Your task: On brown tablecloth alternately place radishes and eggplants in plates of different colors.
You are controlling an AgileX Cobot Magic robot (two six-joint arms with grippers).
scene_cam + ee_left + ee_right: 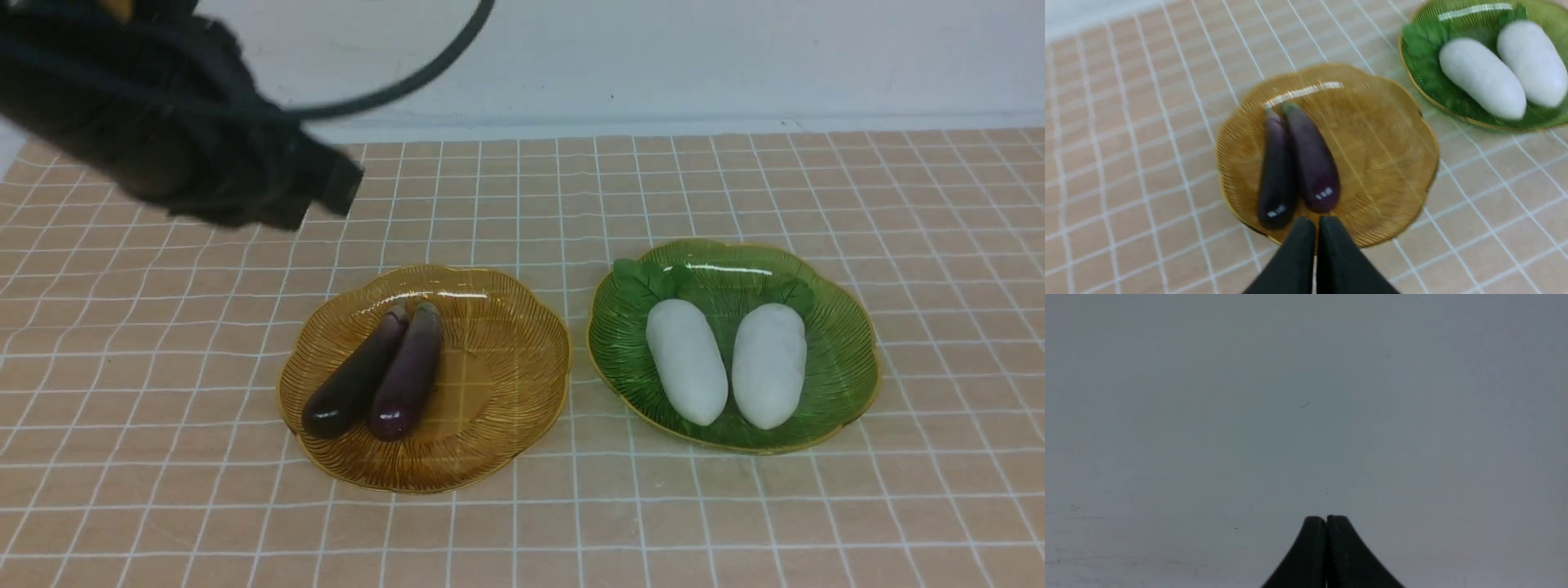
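You have two ribbed, scalloped plates set side by side on the brown tablecloth (522, 523), a narrow strip of cloth between them. On your left, the amber plate (506, 376) bears both eggplants: the outer eggplant (355, 376) and the inner eggplant (408, 371) lie side by side in its left part, touching, their stem ends toward the far rim and their glossy rounded ends toward you. On your right, the green plate (841, 367), edged in gold, bears both radishes: the left radish (688, 359) is tilted, its lower end toward the right, and the right radish (770, 365) lies just beside it. Their leafy tops (645, 282) point toward the far rim. Your left gripper (1318, 222) is closed, its fingertips together with nothing gripped; the left arm (204, 131) shows blurred at the upper left of the front view, above the cloth. Your right gripper (1326, 520) is likewise closed and holds nothing; the right wrist view shows its fingertips against a pale, faintly marked surface (1306, 437).
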